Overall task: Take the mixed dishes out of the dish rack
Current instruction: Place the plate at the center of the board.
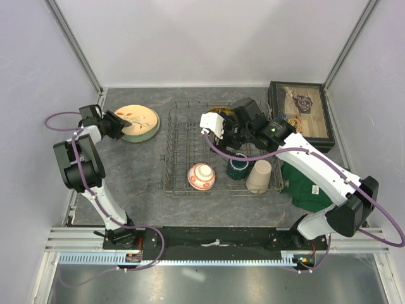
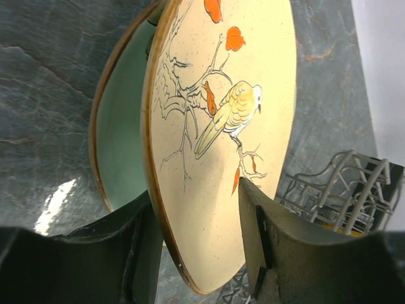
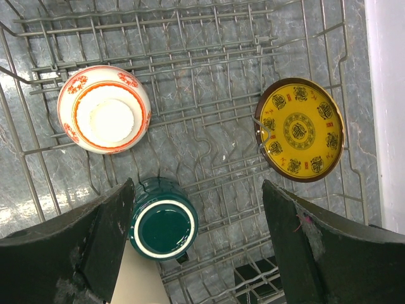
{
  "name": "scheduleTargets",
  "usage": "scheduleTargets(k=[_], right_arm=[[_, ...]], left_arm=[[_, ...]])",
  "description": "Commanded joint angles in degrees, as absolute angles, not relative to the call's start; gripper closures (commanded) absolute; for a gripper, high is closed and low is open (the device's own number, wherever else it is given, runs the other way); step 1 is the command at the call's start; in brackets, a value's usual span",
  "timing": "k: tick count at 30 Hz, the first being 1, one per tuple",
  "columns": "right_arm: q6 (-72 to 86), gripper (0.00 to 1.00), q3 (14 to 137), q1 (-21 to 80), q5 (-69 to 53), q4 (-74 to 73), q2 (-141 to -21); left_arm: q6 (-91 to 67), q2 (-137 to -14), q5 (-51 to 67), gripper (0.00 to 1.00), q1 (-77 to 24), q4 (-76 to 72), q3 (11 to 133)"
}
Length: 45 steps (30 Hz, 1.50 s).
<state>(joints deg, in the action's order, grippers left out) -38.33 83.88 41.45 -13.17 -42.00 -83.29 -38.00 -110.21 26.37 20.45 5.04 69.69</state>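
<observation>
Bright, even light, soft shadows, one glare patch on the table (image 2: pixel 56 204).

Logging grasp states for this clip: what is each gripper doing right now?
Left gripper: partly open around the rim of the bird-patterned plate.
Right gripper: open, empty, above the dish rack.

Top external: fixed high above the near edge of the table (image 1: pixel 133 171), looking down; the whole tabletop is in frame, with the dish rack (image 1: pixel 183 145) central and distant.
Left wrist: very near, looking obliquely at the bird-painted plate (image 2: pixel 221 126), which fills the frame.
Right wrist: close over the rack, facing straight down.
Shared: top and right wrist both show the red-and-white bowl (image 1: pixel 201 176) and green mug (image 1: pixel 238 168); top and left wrist, the plate.
</observation>
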Motion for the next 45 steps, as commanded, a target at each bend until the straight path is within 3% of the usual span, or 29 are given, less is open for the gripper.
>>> scheduleTargets(k=[1, 20, 28, 45], right_arm=[[-38.32, 0.1, 83.76, 41.4, -13.89, -40.34, -81.48], [-38.58, 0.1, 83.06, 41.4, -12.84, -40.08, -80.07], [-38.67, 0.1, 83.58, 41.4, -2.39, -39.02, -82.53], [-41.57, 0.1, 83.67, 41.4, 4.65, -37.35, -85.95]], left_arm=[[-32.97, -107.49, 24.44, 0.45, 20.48, 8.61, 74.09], [-29.0, -105.65, 23.03, 0.45, 20.48, 14.32, 73.92], [-27.25, -105.03, 22.85, 0.45, 20.39, 17.05, 74.18], [-24.79, -104.68, 22.33, 0.45, 20.39, 19.86, 74.35]])
